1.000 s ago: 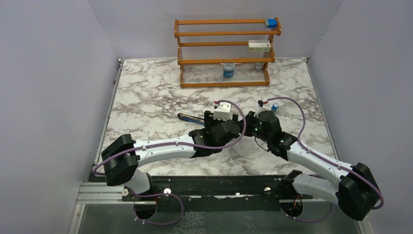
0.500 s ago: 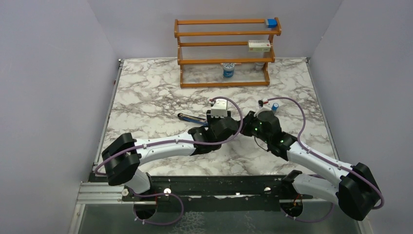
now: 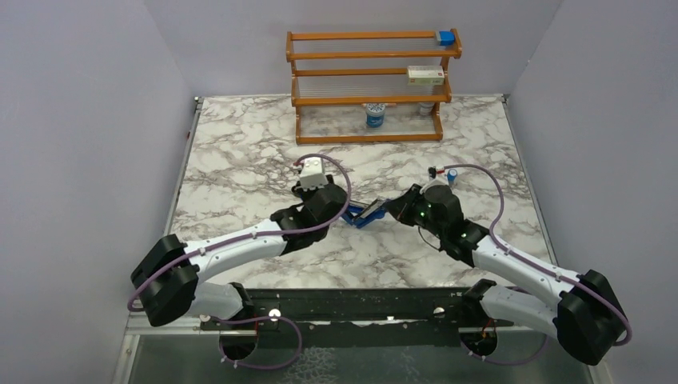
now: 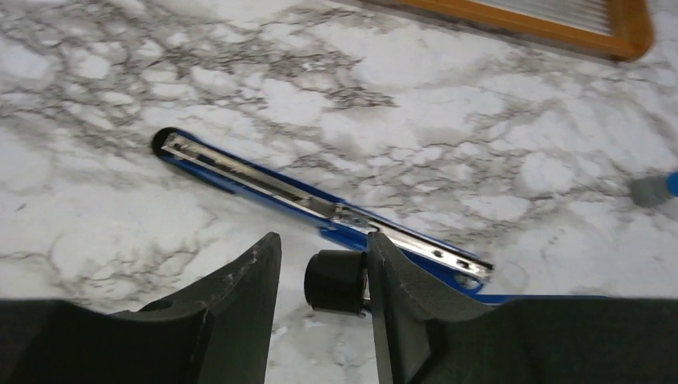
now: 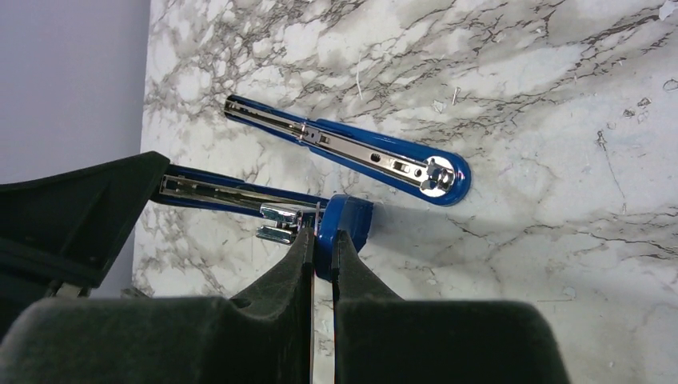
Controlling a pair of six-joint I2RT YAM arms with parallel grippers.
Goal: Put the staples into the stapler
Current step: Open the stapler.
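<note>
Pinching the stapler [image 5: 376, 156] at its blue hinge end with my right fingers [image 5: 280, 288], pressed together on it. It is held opened out above the marble worktop [image 3: 240, 152], metal channel up, near the middle. My left fingers [image 4: 240, 296] stand apart, well above the worktop, just beside its long arm.

From overhead, most of the stapler [image 3: 366, 214] is hidden from view.

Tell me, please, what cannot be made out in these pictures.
The staples: no view shows any; too small for the top view.
The stapler: left wrist view, one end behind the left gripper; right wrist view, the gripped part under the right gripper.
The small blue cylinder: left wrist view, blurred, cut by the edge.
</note>
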